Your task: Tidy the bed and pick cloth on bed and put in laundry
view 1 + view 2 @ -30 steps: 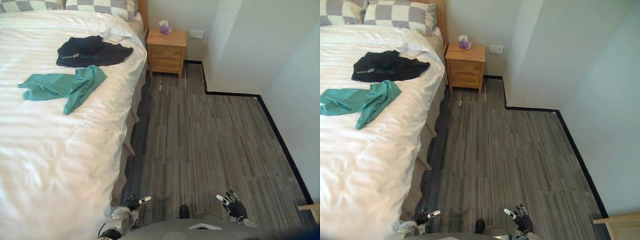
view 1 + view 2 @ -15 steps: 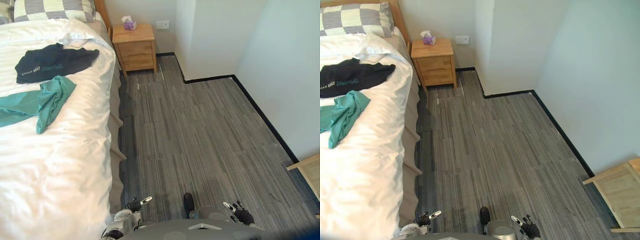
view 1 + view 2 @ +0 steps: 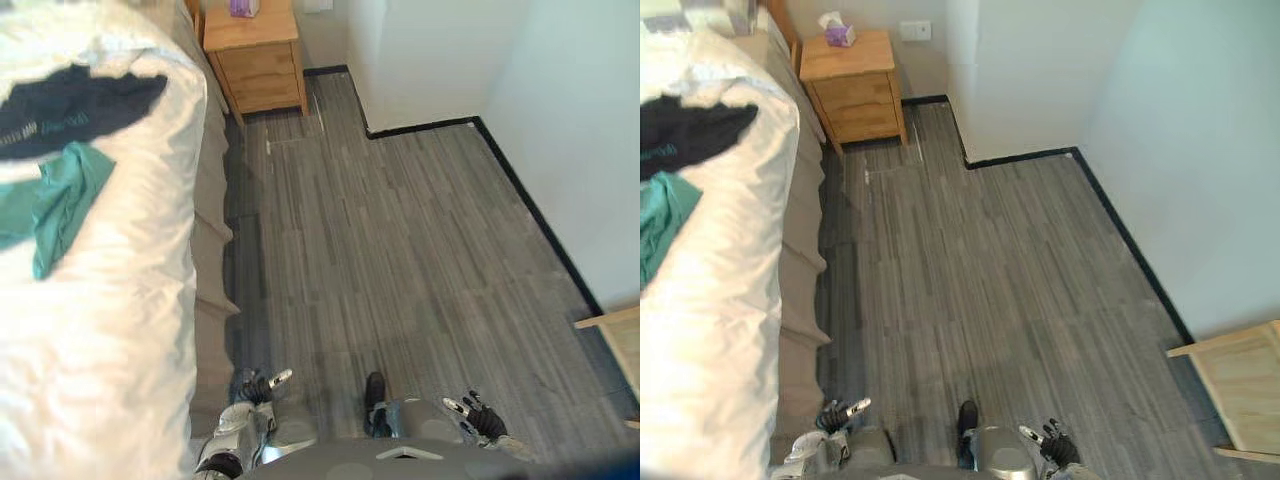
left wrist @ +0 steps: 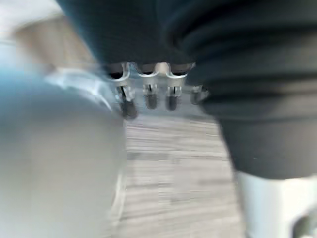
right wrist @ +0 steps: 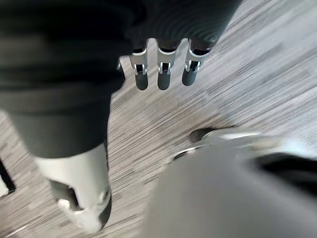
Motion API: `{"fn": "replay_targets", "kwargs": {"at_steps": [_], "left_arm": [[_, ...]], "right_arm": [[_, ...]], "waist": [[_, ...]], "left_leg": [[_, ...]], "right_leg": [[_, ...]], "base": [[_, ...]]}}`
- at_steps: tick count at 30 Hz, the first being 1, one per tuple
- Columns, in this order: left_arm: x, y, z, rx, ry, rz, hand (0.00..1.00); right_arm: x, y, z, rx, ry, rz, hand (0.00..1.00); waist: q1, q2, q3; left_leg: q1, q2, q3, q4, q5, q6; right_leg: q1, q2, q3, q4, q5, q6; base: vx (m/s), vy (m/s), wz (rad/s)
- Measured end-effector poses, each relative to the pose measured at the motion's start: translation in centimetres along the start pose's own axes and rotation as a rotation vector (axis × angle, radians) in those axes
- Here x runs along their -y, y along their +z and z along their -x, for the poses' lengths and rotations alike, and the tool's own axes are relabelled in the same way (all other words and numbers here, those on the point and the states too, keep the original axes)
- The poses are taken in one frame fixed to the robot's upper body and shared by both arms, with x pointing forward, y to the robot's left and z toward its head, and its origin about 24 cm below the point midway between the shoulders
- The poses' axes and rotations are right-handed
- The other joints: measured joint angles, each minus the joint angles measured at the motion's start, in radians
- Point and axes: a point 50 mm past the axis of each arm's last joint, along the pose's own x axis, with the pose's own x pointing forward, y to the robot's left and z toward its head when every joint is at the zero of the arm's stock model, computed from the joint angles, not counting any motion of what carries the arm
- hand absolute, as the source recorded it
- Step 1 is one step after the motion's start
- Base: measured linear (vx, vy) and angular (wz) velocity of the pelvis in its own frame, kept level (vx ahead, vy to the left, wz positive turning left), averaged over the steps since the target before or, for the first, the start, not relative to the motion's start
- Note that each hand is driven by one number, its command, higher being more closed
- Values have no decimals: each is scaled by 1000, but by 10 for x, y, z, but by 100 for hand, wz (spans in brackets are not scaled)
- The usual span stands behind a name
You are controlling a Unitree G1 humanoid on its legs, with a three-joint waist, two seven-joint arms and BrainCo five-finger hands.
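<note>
Approach step, I judge: crumpled black cloth (image 3: 70, 108) and teal cloth (image 3: 50, 200) lie on white-covered bed (image 3: 110, 330), left hand (image 3: 262, 385) and right hand (image 3: 478, 417) hang low w/ fingers released, empty; next needs turn + reach to bed.

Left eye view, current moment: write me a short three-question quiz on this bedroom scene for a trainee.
1. True or false: the teal cloth lies on the nightstand.
2. What stands on the nightstand? A) tissue box B) lamp C) mug
3. How many cloths lie on the bed?
Key: 1 false, it lies on the bed. 2 A. 3 two: the teal cloth and the dark cloth.
</note>
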Motion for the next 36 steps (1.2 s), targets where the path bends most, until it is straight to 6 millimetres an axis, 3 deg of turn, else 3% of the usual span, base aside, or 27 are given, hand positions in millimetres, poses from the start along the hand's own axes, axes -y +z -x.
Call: {"fn": "replay_targets", "kwargs": {"at_steps": [1, 4, 5, 8, 10, 12, 13, 14, 15, 16, 17, 18, 19, 22, 24, 26, 27, 28, 29, 30, 31, 32, 33, 34, 35, 36], "left_arm": [[1, 2, 1, 17, -11, 33, 0], [2, 2, 1, 19, -27, 37, 0], [3, 2, 1, 21, -28, 47, 0], [3, 2, 1, 18, -24, 55, 0], [3, 2, 1, 17, -23, 64, 0], [3, -1, 1, 5, -22, 74, 0], [1, -2, 1, 2, -18, 99, 0], [0, -3, 1, -2, -14, 108, 0], [-3, -4, 2, -6, 0, 122, 0], [-2, -7, 2, -23, 2, 126, 0], [-3, -9, 2, -36, 5, 124, 0], [-3, -10, 2, -43, 6, 121, 0], [-5, -9, 2, -47, 12, 114, 0], [-11, -11, 2, -62, 19, 88, 0], [-9, -14, 3, -75, 9, 62, 0], [-12, -15, 4, -81, 12, 50, 0], [-12, -15, 4, -82, 14, 49, 0], [-12, -16, 4, -83, 14, 48, 0], [-12, -15, 4, -82, 16, 49, 0], [-13, -14, 4, -79, 19, 50, 0], [-16, -13, 4, -76, 34, 54, 0], [-21, -15, 5, -80, 51, 50, 0], [-23, -16, 5, -82, 57, 47, 0], [-22, -18, 6, -88, 58, 49, 0], [-18, -25, 8, -112, 54, 69, 0], [-16, -26, 7, -118, 52, 79, 0]], "right_arm": [[-4, 3, -2, 8, 11, -5, 0], [-11, 2, -3, 1, 37, -21, 0], [-13, 1, -3, -3, 47, -22, 0], [-11, -3, -1, -11, 51, -36, 0], [-10, -6, 0, -18, 48, -29, 0], [-7, -10, 2, -25, 41, -4, 0], [-5, -11, 3, -29, 34, 4, 0], [-5, -11, 3, -30, 33, 10, 0], [-6, -12, 3, -39, 37, 16, 0], [-5, -11, 2, -42, 34, 26, 0], [-6, -7, 0, -34, 38, 25, 0], [-15, 0, -3, -17, 62, 14, 0], [-23, 0, -5, -15, 88, 4, 0], [-28, 3, -7, -7, 106, 8, 0], [-29, 6, -7, 6, 107, -8, 0], [-31, 10, -8, 17, 111, -25, 0], [-33, 12, -9, 26, 115, -33, 0], [-33, 13, -9, 35, 115, -37, 0], [-35, 15, -9, 46, 112, -53, 0], [-36, 16, -9, 56, 109, -57, 0], [-38, 19, -10, 74, 111, -64, 0], [-39, 19, -10, 74, 111, -59, 0], [-38, 16, -9, 61, 108, -55, 0], [-33, 12, -8, 42, 92, -50, 0], [-32, 18, -9, 55, 87, -49, 0], [-33, 22, -10, 61, 86, -47, 0]], "waist": [[11, -4, 3], [14, -9, 6], [14, -13, 8], [13, -14, 12], [14, -12, 12], [13, -3, 6], [12, -11, 3], [13, -17, -2], [15, -39, -19], [19, -36, -34], [19, -39, -37], [17, -41, -41], [11, -60, -40], [15, -60, -36], [9, -44, -28], [10, -43, -25], [12, -45, -25], [11, -43, -24], [8, -50, -21], [7, -60, -15], [7, -80, -5], [6, -95, -2], [4, -100, -3], [-9, -83, -11], [-4, -41, -27], [-4, -31, -27]], "left_leg": [[-26, -42, 9, -71, -17, 5], [-22, -93, 42, -355, -11, 31], [-19, -114, 59, -548, 26, 54], [-1, -141, 138, -863, 165, 65], [-2, -136, 206, -910, 192, 75], [3, -124, 296, -913, 211, 110], [9, -137, 329, -886, 253, 173], [9, -150, 343, -870, 263, 191], [9, -185, 374, -838, 246, 241], [12, -209, 372, -825, 194, 297], [17, -225, 363, -826, 181, 304], [47, -260, 330, -837, 157, 319], [93, -294, 291, -849, 133, 320], [245, -306, 150, -882, 102, 305], [344, -279, 71, -927, 87, 278], [398, -251, 11, -949, 67, 242], [417, -233, -30, -962, 57, 224], [427, -224, -50, -972, 50, 213], [442, -217, -80, -983, 38, 192], [460, -217, -92, -990, 29, 177], [502, -224, -111, -991, 7, 141], [543, -229, -119, -985, -22, 98], [564, -226, -130, -976, -43, 85], [585, -187, -147, -943, -76, 67], [565, -139, -139, -896, -83, 56], [552, -124, -135, -862, -81, 54]], "right_leg": [[38, 3, 30, -23, -1, 10], [115, 17, 60, -76, -15, 38], [153, 25, 80, -101, -22, 48], [206, 28, 82, -140, -38, 70], [236, 26, 77, -151, -63, 84], [275, 15, 60, -145, -138, 95], [280, -12, 46, -110, -197, 112], [274, -31, 40, -80, -232, 134], [250, -83, 15, 3, -291, 182], [186, -115, -39, 164, -318, 229], [142, -134, -64, 273, -320, 237], [42, -189, -116, 539, -275, 282], [-38, -252, -148, 748, -229, 277], [-106, -310, -215, 869, -246, 266], [-127, -291, -225, 772, -254, 262], [-184, -267, -218, 595, -249, 264], [-234, -242, -191, 441, -219, 260], [-257, -227, -173, 351, -180, 259], [-290, -216, -145, 179, -87, 262], [-309, -219, -129, 100, -25, 266], [-335, -228, -94, 37, 43, 269], [-336, -235, -81, 31, 66, 251], [-333, -232, -64, 53, 115, 218], [-328, -211, -58, 118, 184, 173], [-347, -177, -77, 171, 121, 150], [-356, -169, -86, 199, 92, 143]], "base": [[353, -73, -118], [278, -49, -63], [366, -26, -29], [372, 20, -9], [332, 71, 5], [401, 117, 20], [442, 150, 28], [550, 186, 32], [521, 161, 25], [528, 165, 25], [545, 206, 36], [534, 245, 70], [560, 240, 87], [595, 119, 104], [509, -18, 121], [491, -103, 108], [430, -151, 77], [522, -217, 99], [362, -178, 81], [459, -263, 92], [465, -317, 87], [573, -423, 87], [502, -383, 88], [521, -393, 51], [410, -302, 31], [568, -455, 2]]}}
